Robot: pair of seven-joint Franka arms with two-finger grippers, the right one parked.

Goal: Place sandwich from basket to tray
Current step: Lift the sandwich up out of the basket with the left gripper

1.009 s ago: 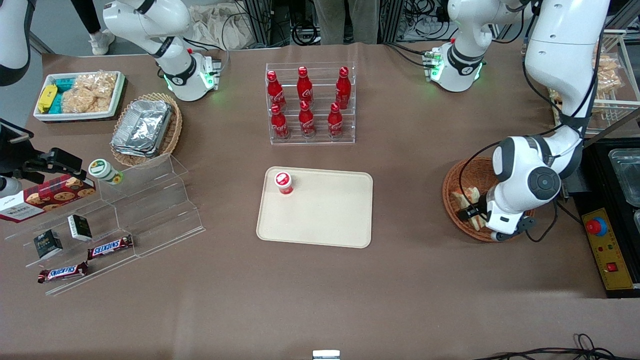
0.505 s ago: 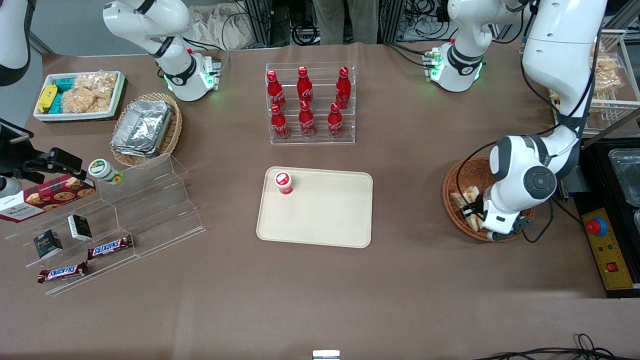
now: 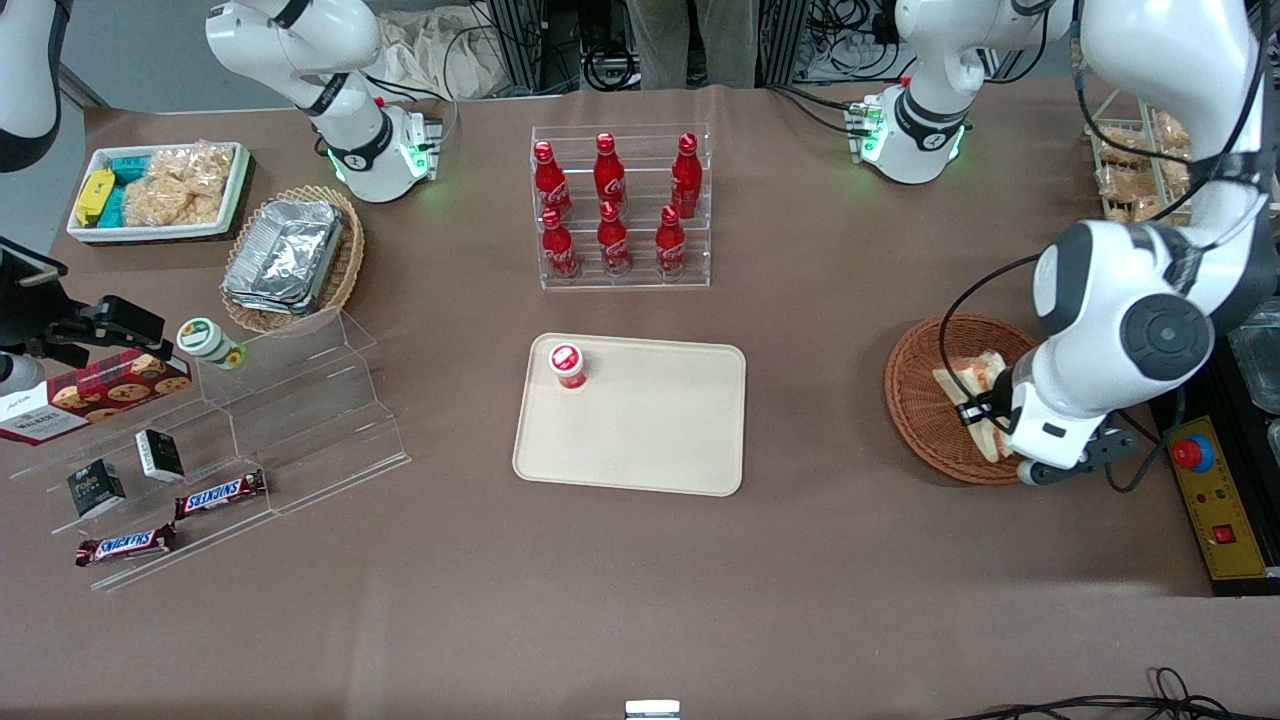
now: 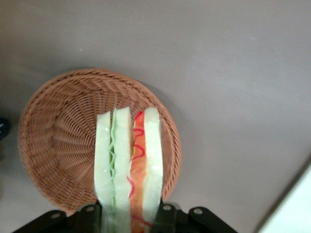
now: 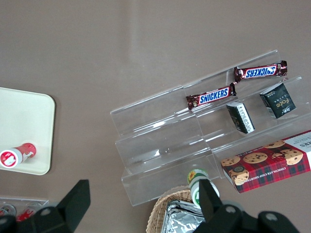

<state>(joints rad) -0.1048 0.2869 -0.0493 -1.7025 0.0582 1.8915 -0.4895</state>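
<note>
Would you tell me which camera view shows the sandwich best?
The left wrist view: the sandwich fills it, layers clear, gripped by the hand above the basket. The front view shows it small and partly covered by the arm; the right wrist view misses it.

The sandwich [image 3: 972,384], white bread with green and orange-red filling, is held in the pincer [image 3: 985,412] above the round wicker basket [image 3: 920,400], right of frame. The cream tray [image 3: 650,440] lies at centre.

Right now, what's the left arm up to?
The gripper has its fingers shut on the sandwich and holds it above the round basket, which looks empty underneath. The tray, nearer the table's middle, holds only a small red-capped bottle; the sandwich isn't there yet.
</note>
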